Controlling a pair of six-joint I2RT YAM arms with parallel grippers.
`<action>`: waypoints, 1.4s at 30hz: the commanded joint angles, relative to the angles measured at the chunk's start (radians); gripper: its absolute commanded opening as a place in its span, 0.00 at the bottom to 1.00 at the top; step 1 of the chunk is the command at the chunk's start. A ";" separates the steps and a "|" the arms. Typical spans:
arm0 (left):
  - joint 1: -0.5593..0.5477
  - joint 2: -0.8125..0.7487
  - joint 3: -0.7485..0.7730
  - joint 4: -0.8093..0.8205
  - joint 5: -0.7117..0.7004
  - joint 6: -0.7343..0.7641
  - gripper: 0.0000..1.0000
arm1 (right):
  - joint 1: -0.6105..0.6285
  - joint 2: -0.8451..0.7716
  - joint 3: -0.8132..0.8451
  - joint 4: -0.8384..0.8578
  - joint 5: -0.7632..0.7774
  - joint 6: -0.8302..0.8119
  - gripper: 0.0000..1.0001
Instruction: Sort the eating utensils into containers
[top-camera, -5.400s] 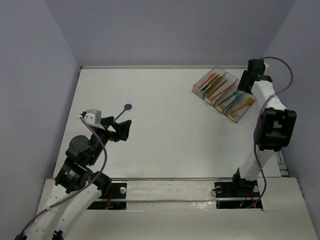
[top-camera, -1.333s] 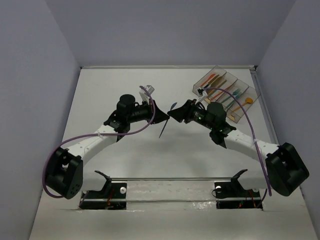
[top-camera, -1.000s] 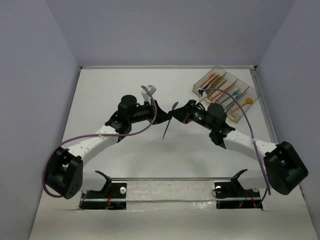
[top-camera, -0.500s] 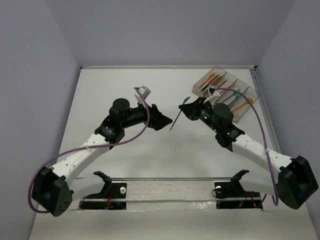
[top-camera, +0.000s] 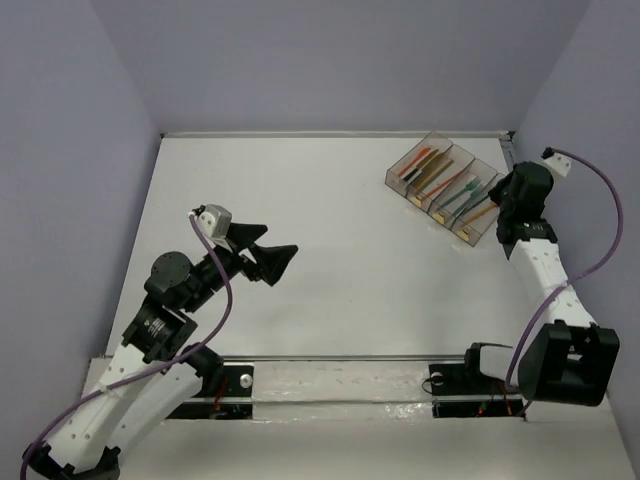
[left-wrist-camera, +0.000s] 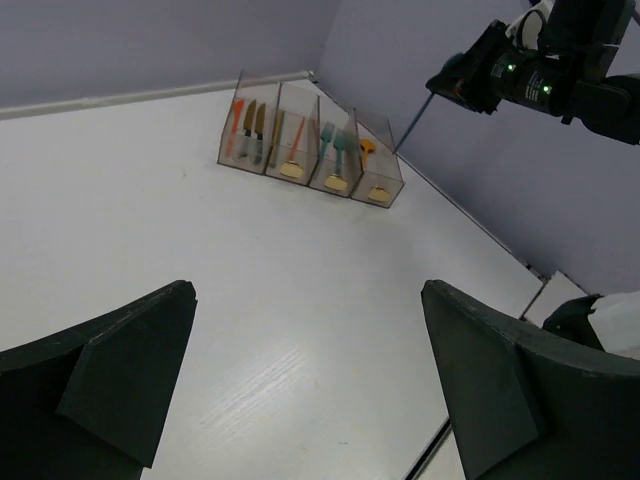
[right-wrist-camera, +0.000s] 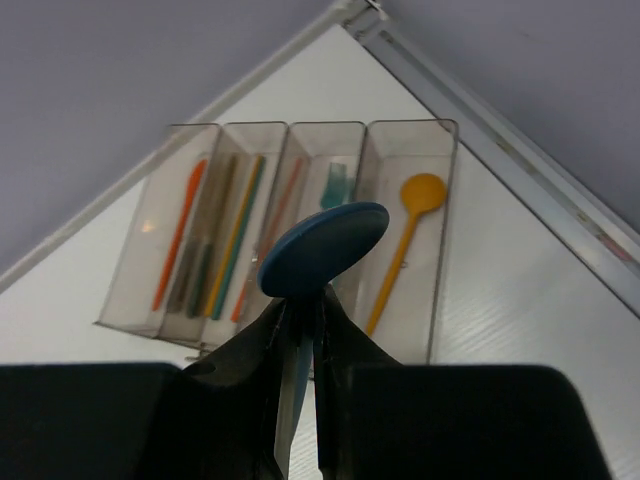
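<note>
Both arms have pulled apart since meeting mid-frame: the left hand (top-camera: 280, 241), lower left in the top view, gapes wide and empty. The right hand (top-camera: 503, 203) sits by the containers (top-camera: 409, 159) at upper right; its wrist view, unlike the top view, shows the blue spoon (right-wrist-camera: 322, 248) clamped in it above them.

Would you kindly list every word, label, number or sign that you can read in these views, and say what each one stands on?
No text can be read in any view.
The yellowish tags on the near ends of the containers: too small to read, if they bear print at all.
The blue spoon in the right gripper: no marking shows.
</note>
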 joint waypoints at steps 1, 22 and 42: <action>-0.004 -0.070 -0.011 -0.043 -0.088 0.049 0.99 | -0.079 0.086 0.090 -0.064 0.126 -0.045 0.00; 0.005 -0.138 -0.006 -0.069 -0.061 0.063 0.99 | -0.168 0.517 0.397 -0.125 0.065 -0.128 0.01; 0.068 -0.105 -0.008 -0.062 -0.062 0.063 0.99 | -0.136 0.362 0.384 -0.191 -0.088 -0.055 0.93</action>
